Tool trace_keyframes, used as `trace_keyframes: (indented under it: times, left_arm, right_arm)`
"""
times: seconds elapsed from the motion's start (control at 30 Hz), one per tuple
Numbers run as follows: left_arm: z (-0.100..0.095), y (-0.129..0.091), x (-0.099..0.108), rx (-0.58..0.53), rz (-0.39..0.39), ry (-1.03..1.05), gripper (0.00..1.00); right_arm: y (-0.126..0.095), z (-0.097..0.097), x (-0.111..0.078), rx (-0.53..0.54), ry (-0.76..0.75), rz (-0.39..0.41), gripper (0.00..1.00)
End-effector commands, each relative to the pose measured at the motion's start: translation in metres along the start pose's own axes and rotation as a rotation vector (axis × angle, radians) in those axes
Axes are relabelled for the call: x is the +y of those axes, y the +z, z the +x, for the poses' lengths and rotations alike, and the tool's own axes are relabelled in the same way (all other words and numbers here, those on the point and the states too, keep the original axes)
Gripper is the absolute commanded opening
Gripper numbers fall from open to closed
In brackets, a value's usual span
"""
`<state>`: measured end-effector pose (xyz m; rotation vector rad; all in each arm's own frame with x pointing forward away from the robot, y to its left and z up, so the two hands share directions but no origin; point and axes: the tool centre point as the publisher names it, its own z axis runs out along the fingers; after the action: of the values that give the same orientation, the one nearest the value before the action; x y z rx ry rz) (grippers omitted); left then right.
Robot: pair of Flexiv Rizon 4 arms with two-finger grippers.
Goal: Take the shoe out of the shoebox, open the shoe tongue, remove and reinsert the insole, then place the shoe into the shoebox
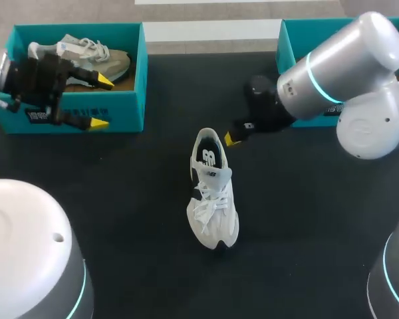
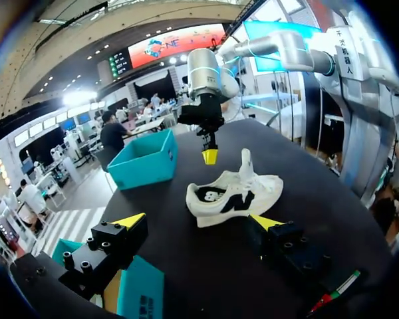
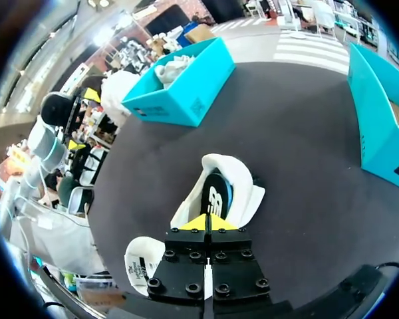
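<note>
White shoe (image 1: 213, 199): upright at table centre, toe near | right gripper (image 1: 233, 138): fingers pressed together, empty, just right of heel | left gripper (image 1: 102, 102): spread wide, empty, over far-left shoebox (image 1: 136, 73)

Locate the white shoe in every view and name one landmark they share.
Head view: white shoe mid-table, heel toward the far edge.
Left wrist view: shoe ahead of the open left jaws, seen side-on.
Right wrist view: shoe just ahead of the shut right jaws.
Shared landmark: teal shoebox by the right arm.
</note>
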<state>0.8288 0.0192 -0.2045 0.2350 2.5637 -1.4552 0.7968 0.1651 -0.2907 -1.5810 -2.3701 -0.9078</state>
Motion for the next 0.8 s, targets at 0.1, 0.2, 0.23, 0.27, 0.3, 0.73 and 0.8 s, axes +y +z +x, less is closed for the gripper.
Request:
trace_keyframes:
  times: [0.1, 0.2, 0.23, 0.27, 0.3, 0.73, 0.8]
  left_arm:
    - [-0.008, -0.022, 0.001, 0.008, -0.105, 0.022, 1.0]
    - [-0.013, -0.03, 0.008, 0.008, -0.117, 0.025, 1.0]
    - [-0.015, -0.033, 0.011, 0.006, -0.106, 0.022, 1.0]
    - [-0.017, -0.037, 0.013, 0.003, -0.096, 0.015, 1.0]
    - [-0.018, -0.039, 0.015, 0.001, -0.097, 0.015, 1.0]
    - [-0.022, -0.054, 0.028, -0.002, -0.09, 0.005, 1.0]
    - [-0.022, -0.054, 0.028, -0.002, -0.09, 0.005, 1.0]
  right_arm:
    - [0.003, 0.004, 0.001, -0.042, 0.002, 0.001, 0.0]
    - [0.003, 0.004, 0.001, -0.042, 0.002, 0.001, 0.0]
    - [0.003, 0.004, 0.001, -0.042, 0.002, 0.001, 0.0]
    - [0.003, 0.004, 0.001, -0.042, 0.002, 0.001, 0.0]
    - [0.003, 0.004, 0.001, -0.042, 0.002, 0.001, 0.0]
    - [0.04, 0.019, 0.012, -0.219, -0.007, 0.0, 0.0]
    - [0.043, 0.022, 0.01, -0.221, -0.003, -0.002, 0.0]
